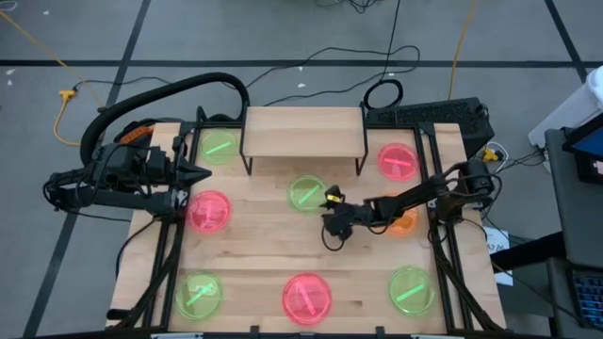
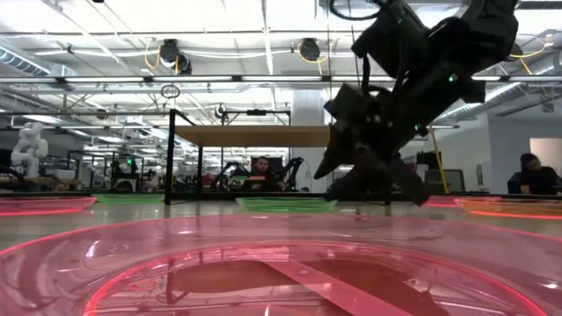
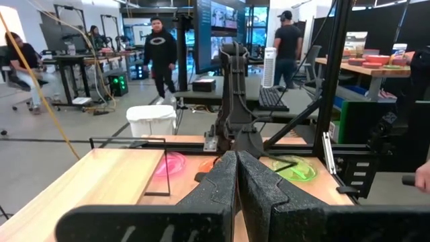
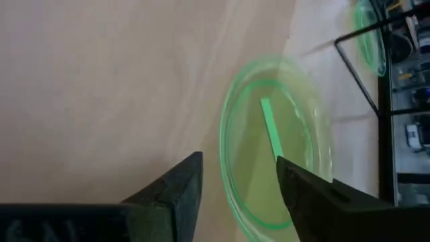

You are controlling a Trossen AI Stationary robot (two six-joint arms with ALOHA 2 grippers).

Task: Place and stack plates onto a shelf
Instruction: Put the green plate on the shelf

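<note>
The shelf (image 1: 304, 132) stands at the table's far middle on thin black legs, its top bare. Several plates lie flat on the tabletop around it. A green plate (image 1: 303, 193) lies just in front of the shelf. My right gripper (image 1: 328, 209) is open at this plate's right near side, slanting down; in its wrist view the plate (image 4: 272, 134) lies just past the gripper (image 4: 238, 161). An orange plate (image 1: 405, 224) is partly hidden under the right arm. My left gripper (image 3: 236, 161) is shut and held level above the table's left edge (image 1: 200, 175). My right gripper stands open astride the green plate's near rim (image 4: 227, 171), one finger outside the rim and one over the plate's inside, coming in at a slant from the table's right. The plate lies flat on the table. Whether a finger touches it, I cannot tell.
Pink plates lie at the far right (image 1: 397, 160), the left (image 1: 209, 210) and the near middle (image 1: 307, 298). Green plates lie at the far left (image 1: 219, 147), near left (image 1: 200, 294) and near right (image 1: 411, 288). People (image 3: 161, 50) move about beyond the table.
</note>
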